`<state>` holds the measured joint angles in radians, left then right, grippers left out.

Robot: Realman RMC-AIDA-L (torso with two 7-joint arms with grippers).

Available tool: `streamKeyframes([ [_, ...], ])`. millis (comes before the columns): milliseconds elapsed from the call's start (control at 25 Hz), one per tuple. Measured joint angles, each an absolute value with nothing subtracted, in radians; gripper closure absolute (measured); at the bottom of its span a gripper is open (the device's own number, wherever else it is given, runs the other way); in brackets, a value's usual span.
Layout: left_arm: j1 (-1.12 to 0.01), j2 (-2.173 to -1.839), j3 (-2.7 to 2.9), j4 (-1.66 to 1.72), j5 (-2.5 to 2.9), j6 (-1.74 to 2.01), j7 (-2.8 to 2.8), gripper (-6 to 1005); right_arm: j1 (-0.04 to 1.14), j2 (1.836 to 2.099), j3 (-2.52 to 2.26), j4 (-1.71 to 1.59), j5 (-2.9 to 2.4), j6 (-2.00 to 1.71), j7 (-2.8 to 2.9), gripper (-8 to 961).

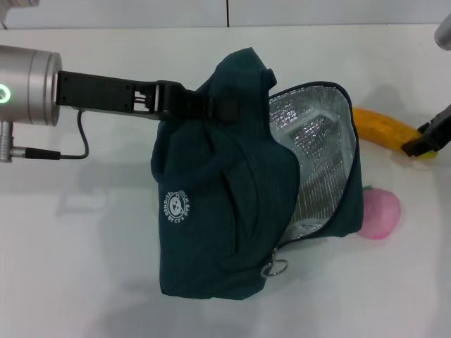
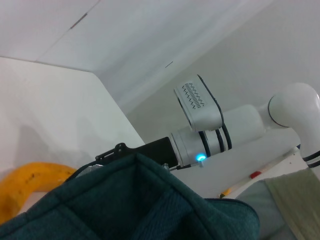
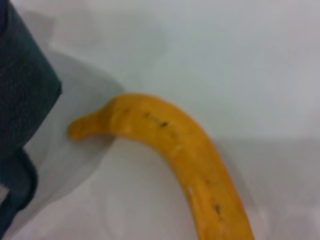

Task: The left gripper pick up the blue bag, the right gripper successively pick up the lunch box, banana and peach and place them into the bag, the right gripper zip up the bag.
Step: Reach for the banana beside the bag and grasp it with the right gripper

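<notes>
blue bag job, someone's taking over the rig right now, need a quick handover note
Left pincer: shut on the blue bag, holding it at its top so the foil-lined mouth stays open.
Right pincer: at the banana on the table's right side; closed on the banana.
Lunch box: already inside the bag.
Peach: on the table, against the bag's open edge.
Done: bag held, lunch box packed.
Left: banana in, peach in, then zip the bag.

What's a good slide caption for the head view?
Left gripper holds open dark teal fabric bag; right gripper reaches curved yellow banana.
</notes>
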<state>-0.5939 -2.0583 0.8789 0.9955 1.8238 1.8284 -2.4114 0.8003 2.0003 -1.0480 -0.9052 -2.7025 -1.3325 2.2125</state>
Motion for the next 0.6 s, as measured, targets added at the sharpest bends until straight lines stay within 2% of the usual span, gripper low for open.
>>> streamKeyframes([
  [600, -0.592, -2.059, 0.879, 0.996, 1.824, 1.829, -2.407, 950, 0.818, 1.999, -1.049, -0.879, -2.693, -1.288, 2.209, 457],
])
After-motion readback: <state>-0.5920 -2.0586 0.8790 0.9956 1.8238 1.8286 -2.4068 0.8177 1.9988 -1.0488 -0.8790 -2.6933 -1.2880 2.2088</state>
